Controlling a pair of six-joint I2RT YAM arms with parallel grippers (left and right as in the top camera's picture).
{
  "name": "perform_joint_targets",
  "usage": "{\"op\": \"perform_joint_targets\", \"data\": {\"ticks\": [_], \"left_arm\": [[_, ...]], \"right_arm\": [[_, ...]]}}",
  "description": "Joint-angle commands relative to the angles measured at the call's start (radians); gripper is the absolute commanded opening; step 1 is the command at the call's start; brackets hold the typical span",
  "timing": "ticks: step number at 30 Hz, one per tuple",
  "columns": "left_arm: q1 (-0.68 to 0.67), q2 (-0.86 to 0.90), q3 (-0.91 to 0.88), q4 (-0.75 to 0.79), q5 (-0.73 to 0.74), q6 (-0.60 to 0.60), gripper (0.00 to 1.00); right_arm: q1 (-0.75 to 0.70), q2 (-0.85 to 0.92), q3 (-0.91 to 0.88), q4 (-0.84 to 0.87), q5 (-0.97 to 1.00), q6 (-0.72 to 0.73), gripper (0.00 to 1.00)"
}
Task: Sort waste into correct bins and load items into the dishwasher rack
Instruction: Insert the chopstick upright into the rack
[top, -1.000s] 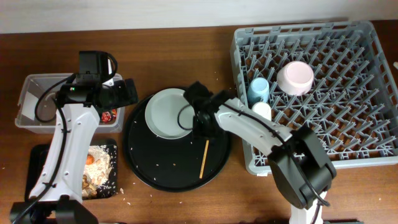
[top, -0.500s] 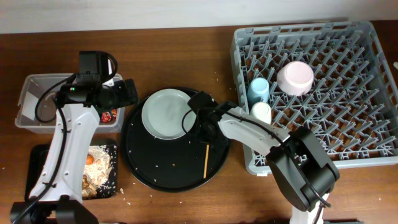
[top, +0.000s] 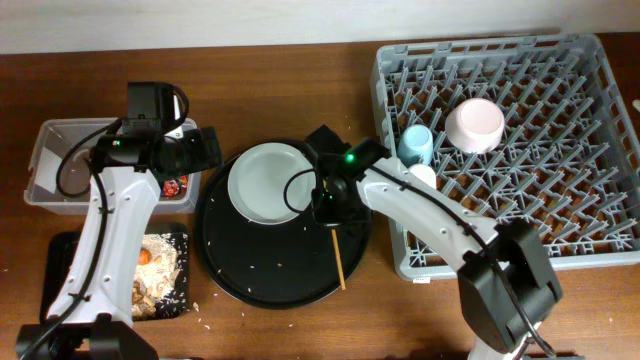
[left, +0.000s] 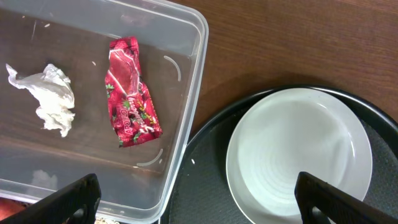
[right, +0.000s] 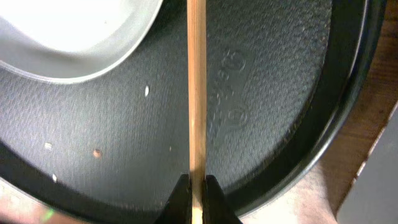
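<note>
My right gripper (top: 331, 215) is shut on a thin wooden chopstick (top: 338, 257), which it holds over the big round black tray (top: 250, 280); the stick runs up the right wrist view (right: 196, 93) between the closed fingers (right: 196, 190). The grey-green plate (top: 266, 182) lies on that tray and shows in the left wrist view (left: 298, 152). My left gripper (left: 196, 199) is open above the edge of the clear tub (top: 50, 150), which holds the red wrapper (left: 130, 92) and white tissue (left: 46, 99). The blue cup (top: 415, 143), cream cup (top: 422, 179) and pink bowl (top: 475, 125) sit in the grey rack (top: 580, 210).
The shallow black tray (top: 60, 255) at the front left holds beige food scraps (top: 155, 272) and an orange carrot piece (top: 143, 256). Crumbs dot the round tray. The rack fills the right side of the wooden table (top: 280, 90).
My right gripper has closed on the chopstick and lifted its upper end; the stick now angles down toward the tray's front edge. The left arm has not moved.
</note>
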Motion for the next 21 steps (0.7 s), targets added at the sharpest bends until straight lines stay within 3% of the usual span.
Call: {"op": "perform_joint_targets", "data": {"ticks": [1, 5, 9, 10, 13, 21], "left_arm": [[-0.001, -0.002, 0.005, 0.002, -0.010, -0.007, 0.99], [-0.001, -0.002, 0.005, 0.002, -0.010, -0.007, 0.99], [-0.001, -0.002, 0.005, 0.002, -0.010, -0.007, 0.99], [-0.001, -0.002, 0.005, 0.002, -0.011, -0.007, 0.99], [-0.001, -0.002, 0.005, 0.002, -0.011, -0.007, 0.99], [-0.001, -0.002, 0.005, 0.002, -0.010, -0.007, 0.99]], "right_arm": [[-0.050, -0.123, 0.055, -0.050, -0.016, -0.090, 0.04], [-0.321, -0.267, 0.172, -0.245, 0.022, -0.312, 0.04], [-0.652, -0.264, 0.173, -0.256, 0.221, -0.707, 0.04], [-0.689, -0.247, 0.160, -0.221, 0.221, -0.713, 0.04], [-0.716, -0.156, 0.136, -0.170, 0.221, -0.844, 0.04], [-0.716, -0.011, 0.134, -0.166, 0.043, -0.832, 0.04]]}}
